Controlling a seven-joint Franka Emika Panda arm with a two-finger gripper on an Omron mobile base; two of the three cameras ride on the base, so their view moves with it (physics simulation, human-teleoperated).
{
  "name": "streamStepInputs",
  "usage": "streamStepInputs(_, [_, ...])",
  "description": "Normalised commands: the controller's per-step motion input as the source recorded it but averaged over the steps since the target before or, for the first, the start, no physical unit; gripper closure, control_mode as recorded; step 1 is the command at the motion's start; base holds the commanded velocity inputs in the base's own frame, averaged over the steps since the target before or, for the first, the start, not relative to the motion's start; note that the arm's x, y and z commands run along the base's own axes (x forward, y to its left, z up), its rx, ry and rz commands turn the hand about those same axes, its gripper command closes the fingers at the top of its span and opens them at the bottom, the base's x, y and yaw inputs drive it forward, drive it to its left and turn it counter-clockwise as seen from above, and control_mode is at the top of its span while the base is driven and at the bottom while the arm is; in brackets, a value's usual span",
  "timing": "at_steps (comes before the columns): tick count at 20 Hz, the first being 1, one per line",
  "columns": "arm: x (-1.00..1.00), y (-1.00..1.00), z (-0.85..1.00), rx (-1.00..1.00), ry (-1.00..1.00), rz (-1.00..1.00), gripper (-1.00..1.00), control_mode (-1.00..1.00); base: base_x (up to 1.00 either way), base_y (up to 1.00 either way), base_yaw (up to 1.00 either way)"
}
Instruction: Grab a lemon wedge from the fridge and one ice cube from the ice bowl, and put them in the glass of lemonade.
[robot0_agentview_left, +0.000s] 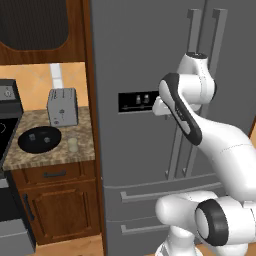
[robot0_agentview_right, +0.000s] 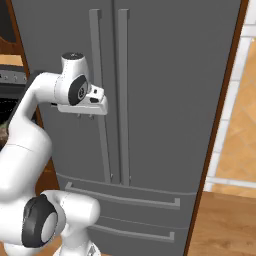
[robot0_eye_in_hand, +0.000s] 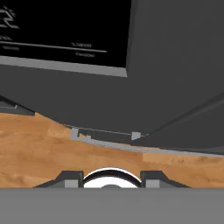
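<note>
- Fridge stands shut, so the lemon wedge presumably sits hidden inside.
- Gripper hovers beside the left door handle, partly open, holding nothing.
- Best move: centre both fingers around that handle before closing.
- Bowl and glass wait on the counter.

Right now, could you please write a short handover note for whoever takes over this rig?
Gripper: near the left door's handle of the fridge, fingers pointing down, holding nothing; whether open or shut cannot be told.
Fridge: both doors shut, so the lemon wedge inside cannot be seen.
Ice bowl: on the counter left of the fridge, in front of the toaster.
Glass of lemonade: on the counter, just right of the bowl.
Done: nothing yet.
Left: open the fridge, fetch the wedge, fetch an ice cube, put both into the glass.
</note>
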Motion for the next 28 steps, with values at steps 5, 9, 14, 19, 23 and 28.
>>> streamStepInputs(5, [-0.52,-0.02,0.00,0.03,0.00,0.00,-1.00,-1.00,0.00,0.00,0.00])
streamStepInputs(9, [-0.97,0.05,-0.20,0.05,0.00,-0.03,-1.00,-1.00,0.00,0.00,0.00])
streamStepInputs(14, [-0.73,0.15,-0.32,0.03,0.01,-0.01,-1.00,-1.00,0.00,0.00,0.00])
streamStepInputs(19, [-0.10,0.00,-0.01,0.00,0.00,0.00,-1.00,1.00,-0.32,0.71,0.00])
streamStepInputs(23, [0.00,0.00,0.00,0.00,0.00,0.00,-1.00,1.00,-0.03,1.00,0.00])
streamStepInputs(28, [0.00,0.00,0.00,0.00,0.00,0.00,-1.00,1.00,0.17,1.00,-0.01])
